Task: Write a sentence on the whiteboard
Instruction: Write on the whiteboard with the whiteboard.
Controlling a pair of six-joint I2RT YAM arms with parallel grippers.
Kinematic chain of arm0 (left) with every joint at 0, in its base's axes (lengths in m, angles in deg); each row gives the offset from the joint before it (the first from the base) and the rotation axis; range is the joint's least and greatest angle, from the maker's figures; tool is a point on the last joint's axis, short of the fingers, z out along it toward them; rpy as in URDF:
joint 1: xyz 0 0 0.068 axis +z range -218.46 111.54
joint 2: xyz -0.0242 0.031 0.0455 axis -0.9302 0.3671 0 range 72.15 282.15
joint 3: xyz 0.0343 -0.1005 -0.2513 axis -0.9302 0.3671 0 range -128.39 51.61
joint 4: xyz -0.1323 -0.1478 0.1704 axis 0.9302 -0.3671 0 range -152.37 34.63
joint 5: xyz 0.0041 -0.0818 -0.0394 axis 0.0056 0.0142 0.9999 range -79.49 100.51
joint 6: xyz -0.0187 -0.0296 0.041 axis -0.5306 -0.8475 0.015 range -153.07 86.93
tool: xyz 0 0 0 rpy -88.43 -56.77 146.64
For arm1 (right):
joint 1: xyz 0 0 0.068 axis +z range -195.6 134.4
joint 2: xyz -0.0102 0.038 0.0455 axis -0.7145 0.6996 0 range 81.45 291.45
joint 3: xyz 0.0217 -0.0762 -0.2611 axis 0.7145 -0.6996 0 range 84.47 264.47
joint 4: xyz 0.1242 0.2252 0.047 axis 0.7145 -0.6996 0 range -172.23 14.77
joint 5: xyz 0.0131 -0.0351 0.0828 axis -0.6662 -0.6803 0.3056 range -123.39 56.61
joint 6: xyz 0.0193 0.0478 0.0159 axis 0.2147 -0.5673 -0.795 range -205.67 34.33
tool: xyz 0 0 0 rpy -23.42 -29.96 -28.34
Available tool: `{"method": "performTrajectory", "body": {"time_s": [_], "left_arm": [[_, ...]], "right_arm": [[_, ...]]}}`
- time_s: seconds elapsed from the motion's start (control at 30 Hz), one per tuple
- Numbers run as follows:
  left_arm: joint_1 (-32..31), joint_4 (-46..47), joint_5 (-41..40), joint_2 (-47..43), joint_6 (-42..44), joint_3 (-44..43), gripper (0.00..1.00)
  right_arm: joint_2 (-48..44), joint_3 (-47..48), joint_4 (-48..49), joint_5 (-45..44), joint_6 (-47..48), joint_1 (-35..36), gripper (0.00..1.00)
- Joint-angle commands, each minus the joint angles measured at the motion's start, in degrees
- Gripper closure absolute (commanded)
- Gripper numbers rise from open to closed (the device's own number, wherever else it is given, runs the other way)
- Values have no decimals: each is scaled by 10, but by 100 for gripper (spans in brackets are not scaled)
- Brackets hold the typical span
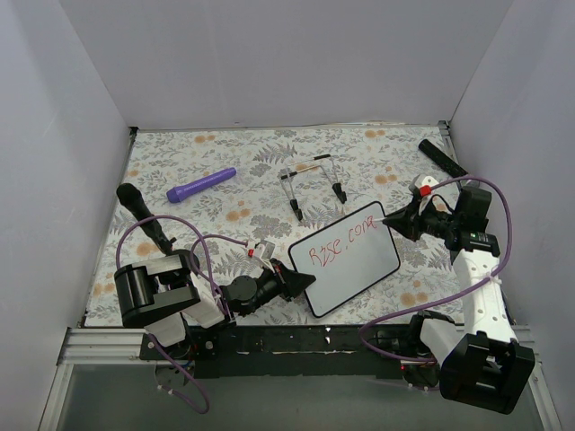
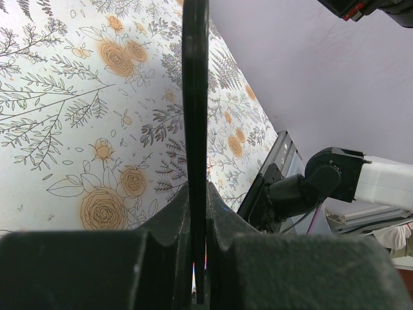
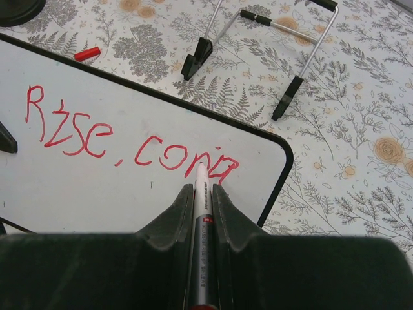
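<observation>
The small rectangular white whiteboard with rounded corners and a thin black rim (image 1: 344, 259) is held askew above the floral-patterned table (image 1: 225, 180), in front of the thin wire stand (image 1: 313, 184). The left gripper (image 1: 308, 282) is pinched tight on its near-left edge. The right gripper (image 3: 202, 194) clamps a slim red marker pen (image 3: 201, 219) with its tip at the last letter of the red handwritten sentence (image 3: 129, 139) – apparently "Rise. conq".

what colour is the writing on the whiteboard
The writing is red, clearest in the right wrist view.
</observation>
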Motion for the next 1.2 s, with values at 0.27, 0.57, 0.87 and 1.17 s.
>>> {"method": "performTrajectory", "body": {"time_s": [0.27, 0.57, 0.87, 1.17], "left_arm": [[-5, 115, 7, 1, 29, 15, 100], [-5, 116, 7, 1, 29, 15, 100], [-5, 115, 8, 0, 28, 15, 100], [-5, 112, 8, -3, 27, 15, 100]], "right_arm": [[-12, -3, -1, 23, 10, -7, 99], [-14, -4, -3, 26, 14, -10, 99], [-17, -1, -7, 27, 16, -12, 99], [-17, -4, -7, 33, 20, -15, 99]]}}
